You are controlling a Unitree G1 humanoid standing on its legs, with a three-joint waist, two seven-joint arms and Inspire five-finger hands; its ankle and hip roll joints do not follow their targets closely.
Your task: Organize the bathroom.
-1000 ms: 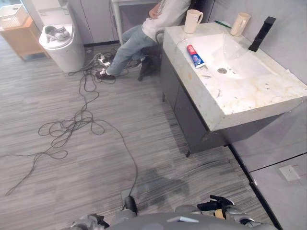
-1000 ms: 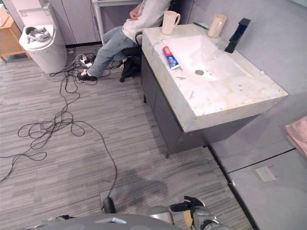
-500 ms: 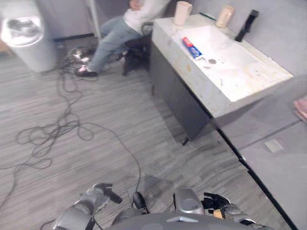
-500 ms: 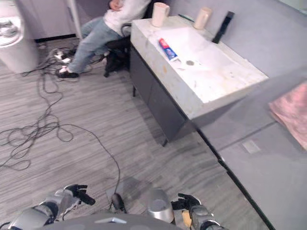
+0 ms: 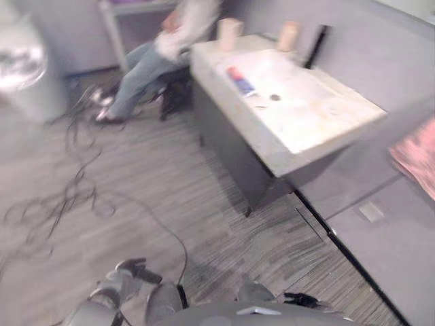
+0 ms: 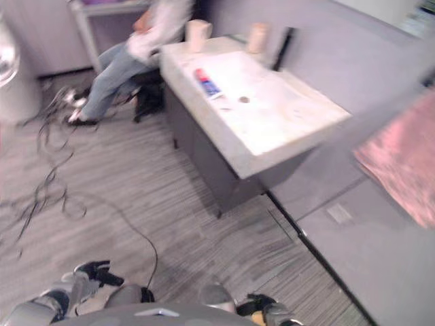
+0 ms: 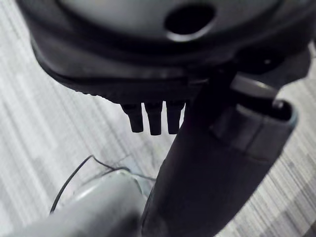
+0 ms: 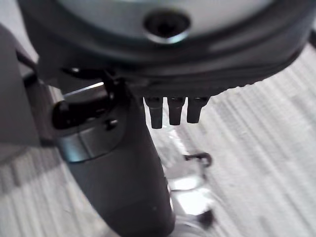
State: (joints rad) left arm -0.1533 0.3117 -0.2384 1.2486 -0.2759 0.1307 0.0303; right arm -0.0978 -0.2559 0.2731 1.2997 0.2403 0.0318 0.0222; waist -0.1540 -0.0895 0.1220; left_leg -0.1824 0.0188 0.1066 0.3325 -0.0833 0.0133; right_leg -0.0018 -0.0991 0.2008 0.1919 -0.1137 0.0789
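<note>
Left eye view: the left hand (image 5: pixel 132 270) hangs low at near left, fingers loosely straight and empty. Far off, a seated person (image 5: pixel 160 58) is left of the sink worktop (image 5: pixel 319 125), where a toothpaste tube (image 5: pixel 240 80) lies near two cups (image 5: pixel 229 32). The right hand (image 5: pixel 302 299) sits near right; I cannot tell its fingers.

I find no legible text, label or number; print on the toothpaste tube (image 5: pixel 240 81), upper centre, is unreadable.
</note>
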